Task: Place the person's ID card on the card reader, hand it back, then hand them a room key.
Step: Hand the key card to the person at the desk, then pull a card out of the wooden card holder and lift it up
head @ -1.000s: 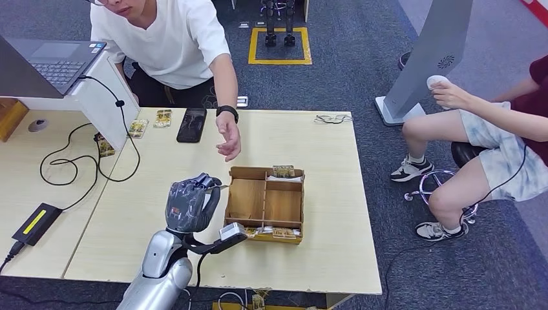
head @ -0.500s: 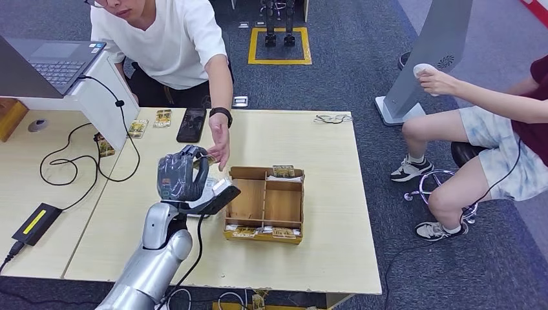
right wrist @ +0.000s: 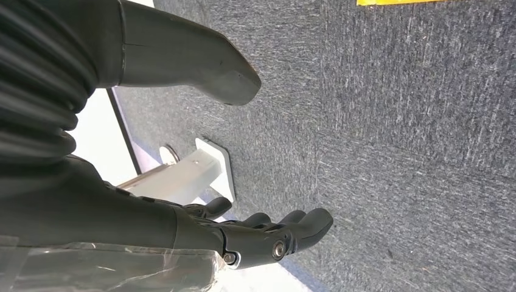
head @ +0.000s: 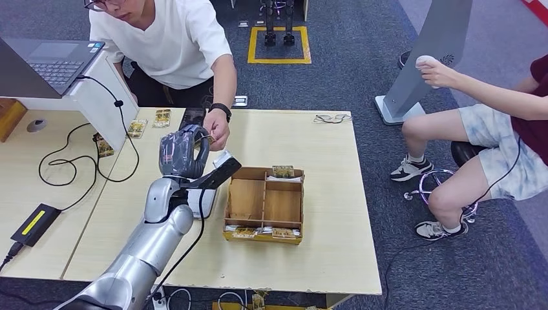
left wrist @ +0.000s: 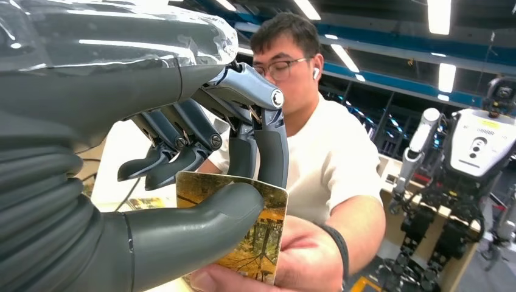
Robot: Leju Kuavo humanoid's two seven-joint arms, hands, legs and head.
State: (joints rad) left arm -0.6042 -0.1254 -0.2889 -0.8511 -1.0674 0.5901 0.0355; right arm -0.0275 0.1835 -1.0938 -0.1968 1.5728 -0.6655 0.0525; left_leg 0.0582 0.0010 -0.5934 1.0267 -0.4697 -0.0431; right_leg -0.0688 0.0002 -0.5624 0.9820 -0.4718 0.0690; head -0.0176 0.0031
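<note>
L hand (head: 183, 154) raised above counter (head: 310, 148), centre-left of head frame, just left of wooden tray (head: 265, 204). In L wrist view: thumb (left wrist: 182, 234) and dark fingers (left wrist: 271, 149) closed on card (left wrist: 258, 240) w/ yellow-orange tree print, thumb across its face, fingers behind upper edge. Same card also gripped from lower edge by person's hand (left wrist: 286, 261); both hands on it at once. In head view card mostly hidden behind robot fingers, person's hand (head: 216, 132) touching fingertips, black watch on wrist. Which card it is, ID or room key: can't tell.

R hand (right wrist: 268, 234) seen in R wrist view above grey carpet (right wrist: 395, 121), fingers loosely extended and apart, thumb well clear of them, nothing held.

Wooden tray divided into compartments, centre of frame; small cards lined along near and far edges, middle compartments bare wood. White device (head: 201, 201) flat on counter under L forearm, just left of tray, partly hidden. Black phone (head: 191, 116) near far counter edge, behind L hand. More patterned cards (head: 162, 118) upper left near phone. Laptop (head: 48, 61) on white stand, far upper left; black cable (head: 84, 169) looped on counter; black power brick (head: 35, 223) lower left.

Person in white T-shirt (head: 161, 45) leaning over far side of counter. Second person (head: 497, 139) seated at right edge of frame, arm up toward grey kiosk (head: 433, 58).
</note>
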